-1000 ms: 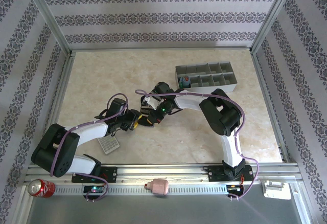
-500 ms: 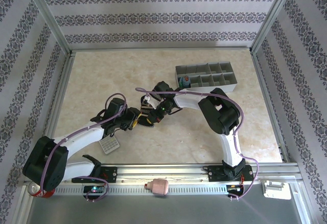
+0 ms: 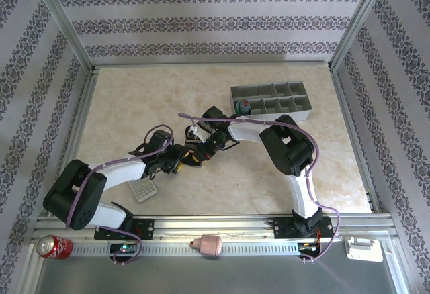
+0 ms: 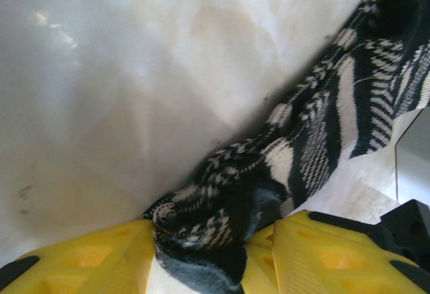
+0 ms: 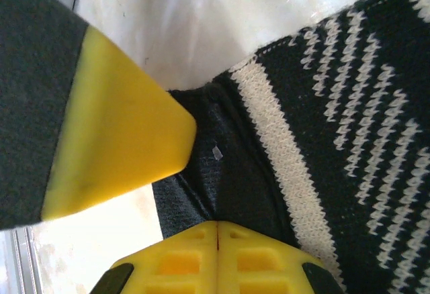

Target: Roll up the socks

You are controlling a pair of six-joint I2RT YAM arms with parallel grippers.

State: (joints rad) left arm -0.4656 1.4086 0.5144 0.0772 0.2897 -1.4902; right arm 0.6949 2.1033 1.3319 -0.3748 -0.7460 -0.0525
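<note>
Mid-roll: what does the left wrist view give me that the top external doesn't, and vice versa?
Left wrist: the bunched end of the black-and-white striped sock between the yellow fingers of the left tool. Top external: grey compartment tray, calculator, red can. Both: the sock and the marble-look table.

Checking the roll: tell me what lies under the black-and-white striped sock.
The black-and-white striped knitted sock rests on the pale marble tabletop; anything beneath its bunched folds is covered.

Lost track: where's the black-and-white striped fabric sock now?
Top view, left of table centre: the black-and-white striped fabric sock stretches between the left gripper and right gripper.
</note>
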